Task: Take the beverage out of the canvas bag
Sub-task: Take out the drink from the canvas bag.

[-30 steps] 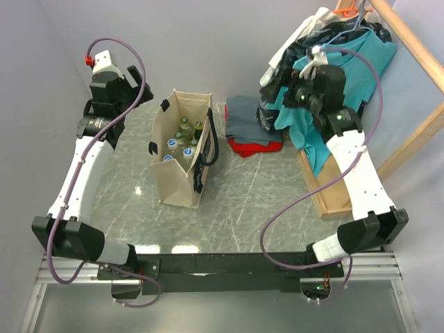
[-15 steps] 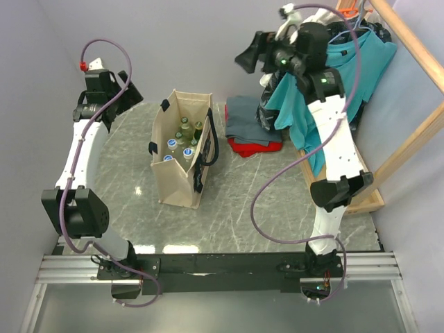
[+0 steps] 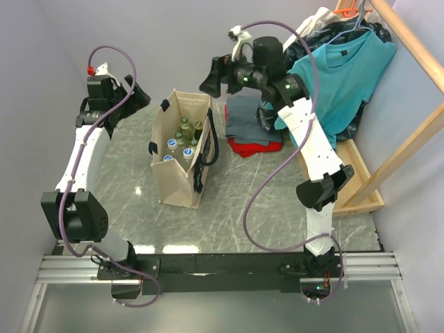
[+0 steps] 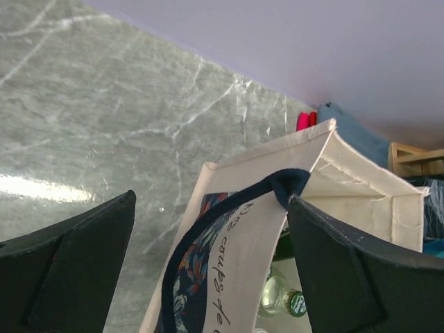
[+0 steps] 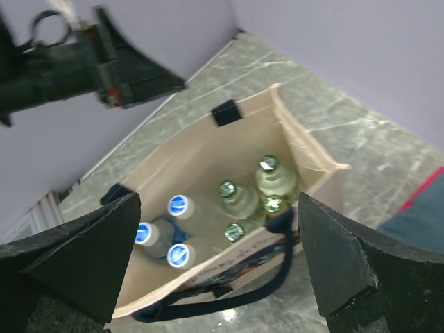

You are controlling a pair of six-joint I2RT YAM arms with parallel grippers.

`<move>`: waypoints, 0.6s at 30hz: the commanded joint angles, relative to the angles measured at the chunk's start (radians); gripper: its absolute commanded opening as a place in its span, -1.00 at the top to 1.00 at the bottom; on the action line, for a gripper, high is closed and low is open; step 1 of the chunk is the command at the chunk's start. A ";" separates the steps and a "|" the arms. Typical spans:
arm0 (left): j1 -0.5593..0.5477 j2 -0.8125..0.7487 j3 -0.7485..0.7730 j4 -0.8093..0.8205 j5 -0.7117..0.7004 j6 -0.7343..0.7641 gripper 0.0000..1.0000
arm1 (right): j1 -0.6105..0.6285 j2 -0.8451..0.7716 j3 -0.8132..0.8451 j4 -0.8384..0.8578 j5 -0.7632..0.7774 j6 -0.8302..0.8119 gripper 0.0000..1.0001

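Observation:
The beige canvas bag (image 3: 180, 187) stands open left of the table's middle, its dark strap handle (image 3: 210, 147) hanging over the right side. Inside stand several green-capped glass bottles (image 3: 184, 127) and three blue-capped bottles (image 3: 171, 144). My right gripper (image 3: 211, 78) hovers open and empty above the bag's far right corner. In the right wrist view, the bag (image 5: 201, 149), the green caps (image 5: 227, 189) and the blue caps (image 5: 178, 205) lie between its fingers (image 5: 333, 263). My left gripper (image 3: 137, 97) is open and empty, left of the bag's far end. Its view shows the bag's rim (image 4: 347, 182), handle (image 4: 222, 211) and one green cap (image 4: 296, 303).
Folded grey and red clothes (image 3: 244, 130) lie right of the bag. A teal shirt (image 3: 343, 73) and dark garments hang at the back right by a wooden frame (image 3: 409, 142). Walls close in at the left and back. The left arm (image 5: 76, 66) shows in the right wrist view.
My right arm has swung left from the hanging clothes to above the bag's far end. My left gripper has moved down slightly.

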 commanded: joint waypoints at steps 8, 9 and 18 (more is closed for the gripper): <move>-0.021 -0.049 -0.079 0.082 0.071 -0.027 -0.93 | 0.130 0.097 0.037 -0.034 0.081 -0.122 -1.00; -0.019 -0.053 -0.090 0.088 0.073 -0.027 -0.93 | 0.129 0.113 0.040 -0.035 0.089 -0.129 -1.00; -0.045 -0.038 -0.102 0.093 0.076 -0.035 -0.93 | 0.138 0.202 0.063 -0.032 0.129 -0.153 -1.00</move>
